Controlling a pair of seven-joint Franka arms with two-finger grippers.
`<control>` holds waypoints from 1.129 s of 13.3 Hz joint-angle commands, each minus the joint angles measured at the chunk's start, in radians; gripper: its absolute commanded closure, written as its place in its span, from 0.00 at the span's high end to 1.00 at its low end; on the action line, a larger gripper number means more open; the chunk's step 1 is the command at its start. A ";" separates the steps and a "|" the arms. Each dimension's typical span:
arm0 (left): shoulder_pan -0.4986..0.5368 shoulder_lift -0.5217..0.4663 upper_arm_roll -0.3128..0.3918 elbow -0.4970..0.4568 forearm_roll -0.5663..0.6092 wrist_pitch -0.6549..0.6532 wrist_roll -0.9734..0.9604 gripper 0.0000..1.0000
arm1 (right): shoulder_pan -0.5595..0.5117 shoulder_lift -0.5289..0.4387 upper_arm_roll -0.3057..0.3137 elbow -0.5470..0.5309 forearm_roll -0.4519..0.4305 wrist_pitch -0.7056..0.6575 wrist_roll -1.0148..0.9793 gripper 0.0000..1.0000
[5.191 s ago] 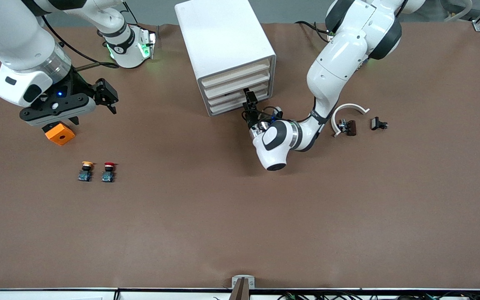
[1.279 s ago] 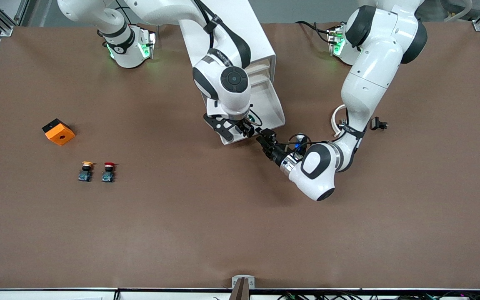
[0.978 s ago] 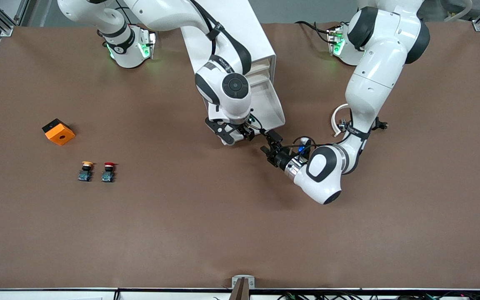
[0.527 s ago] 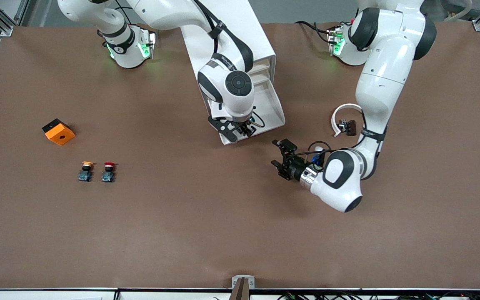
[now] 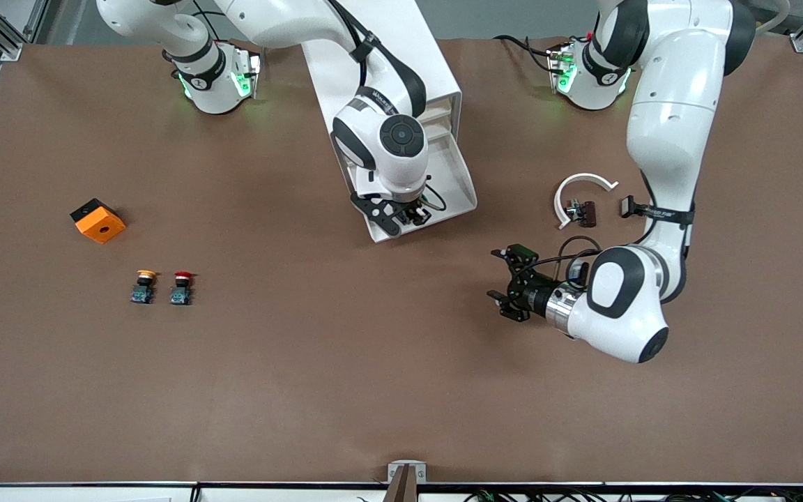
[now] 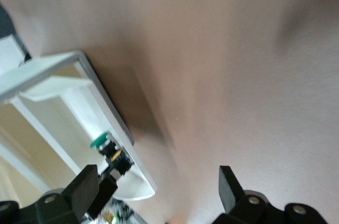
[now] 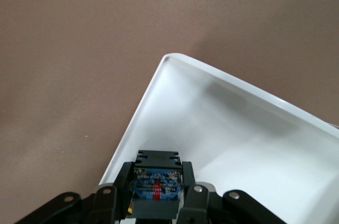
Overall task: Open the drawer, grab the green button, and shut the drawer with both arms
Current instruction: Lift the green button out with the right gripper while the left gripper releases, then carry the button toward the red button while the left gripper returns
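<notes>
Brown matted table [image 5: 304, 390], two arm bases along its edge farthest from the front camera, white cabinet [image 5: 401, 42] between them. Right gripper [image 5: 407, 215]: reaching down into the pulled-out drawer [image 5: 459, 183], at the corner nearest the front camera; fingers [image 7: 189, 181] closed on the button [image 7: 157, 186], whose blue-grey base faces the right wrist camera while its green cap [image 6: 99, 140] shows in the left wrist view. Right arm: descends from its base across the cabinet top, wrist pointing down over the drawer. Left gripper [image 5: 511, 286]: hovering well above bare table, nearer the front camera than the drawer and toward the left arm's end; fingers [image 6: 229, 186] spread wide, holding nothing, pointing toward the right arm's end. Left arm: forearm dropping steeply from its base, wrist turned level. Other items: white curved piece [image 5: 581, 189] with small dark parts [image 5: 585, 213] beside it, near the left forearm; orange block [image 5: 97, 221], yellow-capped button [image 5: 142, 286] and red-capped button [image 5: 181, 287] toward the right arm's end. Change over the last second: the left gripper has backed away from the drawer front, where it stood just beside the right gripper, and the right fingers have closed on the button.
</notes>
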 commanded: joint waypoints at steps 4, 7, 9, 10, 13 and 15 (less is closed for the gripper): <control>-0.010 -0.123 0.006 -0.021 0.285 -0.030 0.294 1.00 | -0.039 -0.059 -0.009 0.135 0.023 -0.267 -0.067 0.13; -0.005 -0.157 0.011 -0.021 0.334 -0.030 0.345 1.00 | -0.161 -0.167 -0.011 0.132 0.060 -0.459 -0.370 0.13; -0.013 -0.212 0.011 -0.021 0.446 -0.022 0.382 1.00 | -0.272 -0.211 -0.012 0.123 0.064 -0.525 -0.615 0.14; -0.021 -0.237 0.003 -0.022 0.516 -0.018 0.431 1.00 | -0.316 -0.224 -0.014 0.109 0.063 -0.528 -0.724 0.14; -0.051 -0.255 -0.002 -0.027 0.604 -0.012 0.660 1.00 | -0.482 -0.224 -0.017 0.069 0.057 -0.512 -1.057 0.19; -0.061 -0.255 -0.012 -0.028 0.604 0.027 0.891 1.00 | -0.559 -0.222 -0.018 0.013 0.043 -0.435 -1.233 0.19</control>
